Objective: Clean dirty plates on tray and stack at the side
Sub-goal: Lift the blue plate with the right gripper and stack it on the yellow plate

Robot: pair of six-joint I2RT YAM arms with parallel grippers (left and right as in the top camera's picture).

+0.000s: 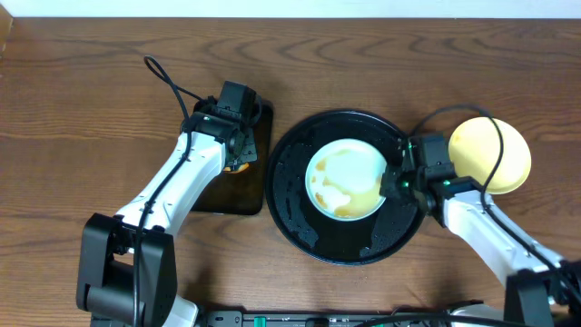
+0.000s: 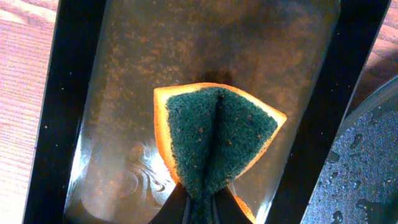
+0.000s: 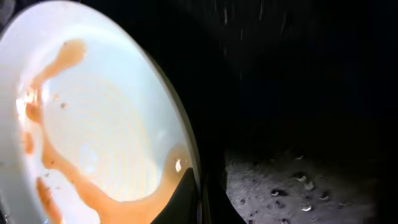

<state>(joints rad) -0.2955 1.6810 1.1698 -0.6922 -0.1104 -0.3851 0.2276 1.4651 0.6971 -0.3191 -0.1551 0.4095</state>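
Brown wood-grain worktop (image 1: pixel 91 82); at the tray's 9 o'clock the left tool (image 1: pixel 240 162) hangs over a small sponge tray (image 1: pixel 227 202), clenched on a folded orange-and-green sponge (image 2: pixel 214 140); centre, the wet black tray (image 1: pixel 300 227) carries a pale plate (image 1: pixel 349 177) streaked with brown sauce; the right tool (image 1: pixel 397 179) pinches its rim at 3 o'clock; a yellow plate (image 1: pixel 470 150) lies on the worktop at the tray's 2 o'clock, crossed by a cable (image 1: pixel 499 154).

Plate (image 1: pixel 346 179) in tray (image 1: pixel 298 220); second plate (image 1: pixel 514 160) right
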